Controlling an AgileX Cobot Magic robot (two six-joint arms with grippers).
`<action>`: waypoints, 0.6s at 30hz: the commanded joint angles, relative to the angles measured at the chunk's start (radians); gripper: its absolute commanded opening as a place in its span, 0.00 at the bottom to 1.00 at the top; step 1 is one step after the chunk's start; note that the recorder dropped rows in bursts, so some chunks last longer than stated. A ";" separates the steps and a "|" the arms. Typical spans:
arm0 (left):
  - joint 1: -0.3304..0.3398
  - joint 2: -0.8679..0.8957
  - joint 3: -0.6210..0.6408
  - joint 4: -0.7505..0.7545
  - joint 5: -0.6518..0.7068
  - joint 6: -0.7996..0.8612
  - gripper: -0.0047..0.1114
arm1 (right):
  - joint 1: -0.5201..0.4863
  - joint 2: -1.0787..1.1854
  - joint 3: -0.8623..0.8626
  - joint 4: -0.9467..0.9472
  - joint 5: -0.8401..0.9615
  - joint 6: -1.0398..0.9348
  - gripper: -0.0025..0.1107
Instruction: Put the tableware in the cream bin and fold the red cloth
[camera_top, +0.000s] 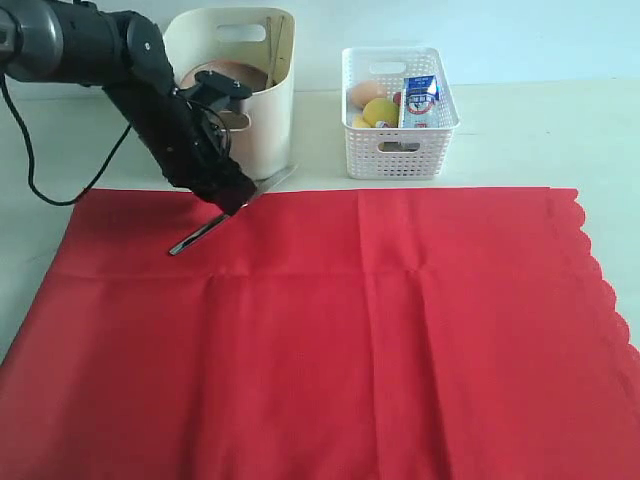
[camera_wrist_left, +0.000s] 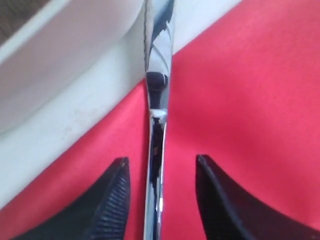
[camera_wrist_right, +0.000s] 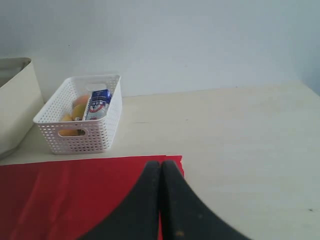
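Left pincer (camera_wrist_left: 161, 159), jaws spread astride the knife (camera_wrist_left: 159, 100) on the red cloth (camera_wrist_left: 240, 100), looks pre-grasp; right pincer (camera_wrist_right: 160, 167) pinched closed.

The cloth (camera_top: 350, 330) lies spread flat on the table (camera_top: 530, 130) and covers its near part. Behind the cloth's far edge stand two containers, well apart: the bin (camera_top: 265, 125) at the left and the lattice basket (camera_top: 400, 160) to its right. The chopsticks (camera_top: 272, 45) stand in the bin, against its far wall. In the basket, the carton (camera_top: 420, 100) stands upright at the right; the lemon (camera_top: 380, 110) and the egg (camera_top: 362, 93) lie left of it. The knife (camera_top: 200, 235) lies slantwise across the cloth's far edge: one end rests on the cloth, the other on bare table just before the bin. The left gripper (camera_top: 235, 200) straddles the knife, one finger on either side, both clear of it.
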 joint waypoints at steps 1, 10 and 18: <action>-0.003 -0.075 0.001 0.017 0.038 -0.011 0.40 | -0.003 0.004 0.001 -0.003 -0.008 -0.007 0.02; -0.014 -0.113 0.119 0.017 0.017 -0.019 0.40 | -0.003 0.004 0.001 -0.003 -0.008 -0.007 0.02; -0.014 -0.096 0.233 0.017 -0.175 -0.023 0.40 | -0.003 0.004 0.001 -0.003 -0.008 -0.007 0.02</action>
